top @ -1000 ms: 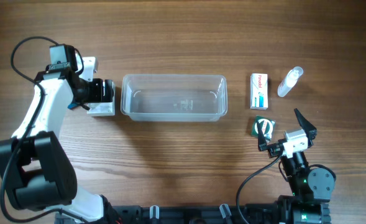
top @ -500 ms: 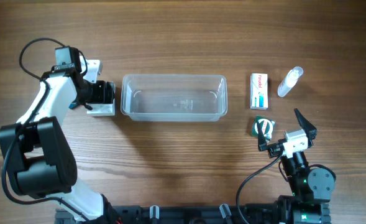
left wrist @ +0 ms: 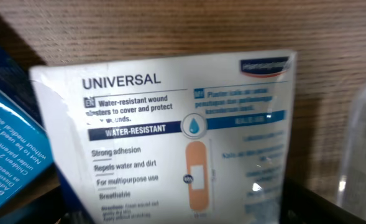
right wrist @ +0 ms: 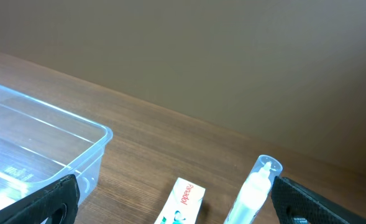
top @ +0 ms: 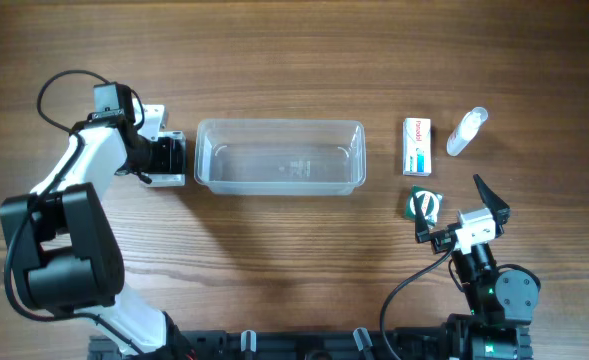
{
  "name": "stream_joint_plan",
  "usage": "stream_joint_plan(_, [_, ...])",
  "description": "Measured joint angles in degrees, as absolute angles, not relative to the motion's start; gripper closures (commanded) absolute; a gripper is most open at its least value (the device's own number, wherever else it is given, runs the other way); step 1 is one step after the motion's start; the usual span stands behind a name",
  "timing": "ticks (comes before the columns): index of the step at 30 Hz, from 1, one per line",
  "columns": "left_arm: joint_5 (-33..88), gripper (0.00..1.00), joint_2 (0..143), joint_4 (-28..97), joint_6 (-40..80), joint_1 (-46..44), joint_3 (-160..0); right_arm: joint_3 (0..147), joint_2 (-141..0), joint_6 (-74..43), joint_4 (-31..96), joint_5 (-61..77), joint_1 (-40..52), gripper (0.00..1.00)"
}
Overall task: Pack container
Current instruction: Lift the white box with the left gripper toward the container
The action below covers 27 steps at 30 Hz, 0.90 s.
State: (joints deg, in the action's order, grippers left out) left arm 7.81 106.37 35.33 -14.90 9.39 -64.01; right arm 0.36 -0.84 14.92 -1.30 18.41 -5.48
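The clear plastic container (top: 279, 123) stands empty at the middle of the table; its corner shows in the right wrist view (right wrist: 77, 146). My left gripper (top: 164, 158) is just left of it, shut on a white plaster box (top: 164, 179). In the left wrist view the plaster box (left wrist: 183, 137) fills the frame between the fingers, tilted over the wood. My right gripper (top: 454, 205) is open and empty near the front right; in its wrist view the open right gripper (right wrist: 179, 199) faces the far items.
A white Panadol box (top: 417, 146) and a small clear bottle (top: 465, 132) lie right of the container; both show in the right wrist view (right wrist: 181, 202) (right wrist: 257, 186). A small green packet (top: 421, 203) lies by my right gripper. A blue box (left wrist: 9, 137) sits beside the plaster box.
My left arm has swung its wrist and the gripper has shifted slightly toward the front over the plaster box. The right arm has not moved.
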Motion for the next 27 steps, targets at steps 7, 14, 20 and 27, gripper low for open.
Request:
stream_joint_plan(7, [7.4,0.20,107.5,34.4,-14.4,9.4,-64.0,0.4,-0.8,14.9,-1.3,18.4,-5.5,0.00])
stream_joint_plan(14, [7.4,0.23,107.6,34.1,-14.5,9.4,-64.0,0.4,-0.8,14.9,-1.3,18.4,-5.5,0.00])
stream_joint_plan(20, [7.4,0.27,106.8,34.3,-14.0,9.4,-64.0,0.4,-0.8,14.9,-1.3,18.4,-5.5,0.00])
stream_joint_plan(27, [7.4,0.29,98.4,36.5,-13.0,9.4,-64.3,0.4,-0.8,14.9,-1.3,18.4,-5.5,0.00])
